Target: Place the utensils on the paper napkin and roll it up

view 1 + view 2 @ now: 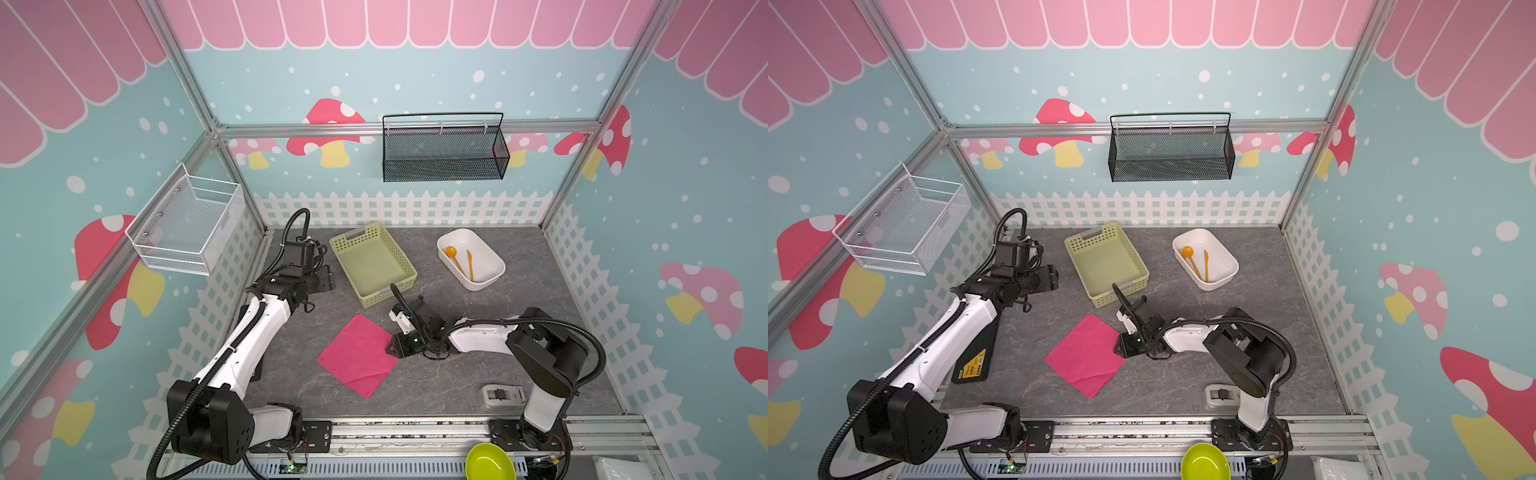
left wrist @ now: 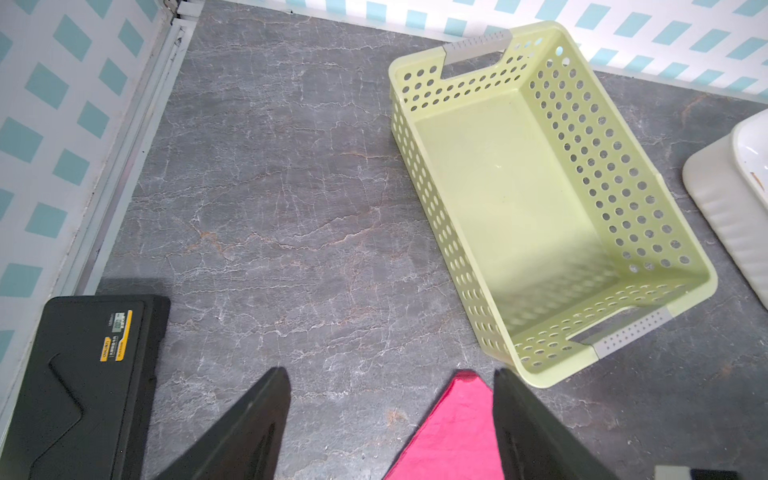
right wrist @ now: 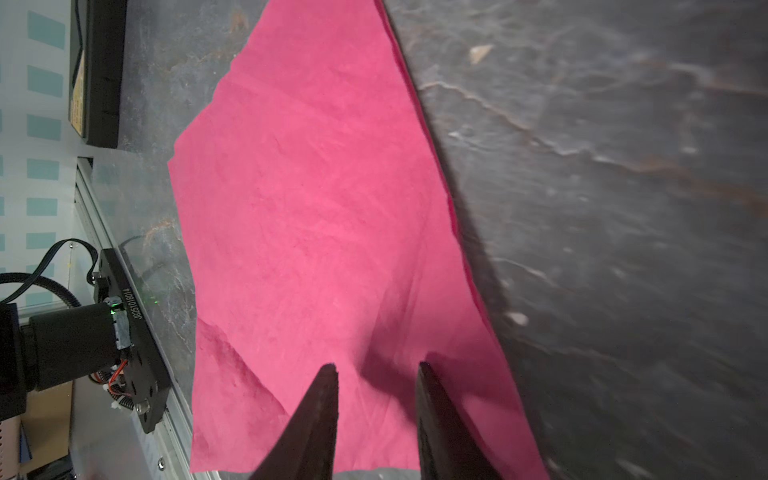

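The magenta paper napkin (image 1: 359,355) (image 1: 1086,355) lies flat on the grey table, turned like a diamond. My right gripper (image 1: 392,349) (image 1: 1119,347) sits low at its right corner. In the right wrist view the gripper (image 3: 376,368) has its jaws a narrow gap apart, with the napkin (image 3: 311,208) showing between and under them. My left gripper (image 1: 326,280) (image 1: 1052,276) hovers open at the back left, and in its own view (image 2: 390,372) the napkin's far corner (image 2: 457,432) lies below. An orange spoon (image 1: 451,251) (image 1: 1187,251) and a second slim orange utensil (image 1: 469,264) (image 1: 1206,264) lie in a white tub (image 1: 498,266) (image 1: 1231,266).
A pale green perforated basket (image 1: 401,255) (image 2: 540,187) stands behind the napkin. A black case (image 1: 973,361) (image 2: 83,374) lies by the left wall. A small grey object (image 1: 500,397) sits at the front right, and a lime bowl (image 1: 490,461) beyond the front rail.
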{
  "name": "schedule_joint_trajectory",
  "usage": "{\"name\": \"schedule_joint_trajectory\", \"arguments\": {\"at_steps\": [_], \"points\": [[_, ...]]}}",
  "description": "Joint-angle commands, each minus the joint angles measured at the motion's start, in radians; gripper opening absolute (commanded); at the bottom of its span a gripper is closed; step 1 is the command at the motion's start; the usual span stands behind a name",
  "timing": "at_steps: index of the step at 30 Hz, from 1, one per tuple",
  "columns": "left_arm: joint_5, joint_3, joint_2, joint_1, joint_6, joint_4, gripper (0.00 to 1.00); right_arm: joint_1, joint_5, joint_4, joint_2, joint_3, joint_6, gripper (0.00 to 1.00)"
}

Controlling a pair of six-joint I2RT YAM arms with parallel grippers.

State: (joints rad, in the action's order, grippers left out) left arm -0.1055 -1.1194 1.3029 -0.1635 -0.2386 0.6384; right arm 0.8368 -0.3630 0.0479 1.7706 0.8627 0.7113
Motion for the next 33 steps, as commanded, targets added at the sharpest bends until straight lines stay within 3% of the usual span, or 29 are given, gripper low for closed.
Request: {"name": "schedule_joint_trajectory", "arguments": {"at_steps": [1,11,15,27,33], "points": [[-0.017,0.013,0.016,-0.012,0.023,-0.002,0.79,-0.055,0.044,-0.102,-0.038,-0.081,-0.040,0.35],[-0.025,-0.008,0.066,-0.056,0.015,0.003,0.78,-0.261,0.064,-0.187,-0.180,-0.250,-0.147,0.34],[-0.005,-0.047,0.128,-0.091,-0.004,0.037,0.78,-0.312,0.124,-0.248,-0.205,-0.264,-0.160,0.33],[0.029,-0.189,0.360,-0.126,-0.094,0.101,0.77,-0.388,0.162,-0.301,-0.308,-0.273,-0.129,0.32],[0.072,-0.237,0.447,-0.137,-0.110,0.103,0.75,-0.389,0.109,-0.302,-0.425,-0.234,-0.101,0.44]]}}
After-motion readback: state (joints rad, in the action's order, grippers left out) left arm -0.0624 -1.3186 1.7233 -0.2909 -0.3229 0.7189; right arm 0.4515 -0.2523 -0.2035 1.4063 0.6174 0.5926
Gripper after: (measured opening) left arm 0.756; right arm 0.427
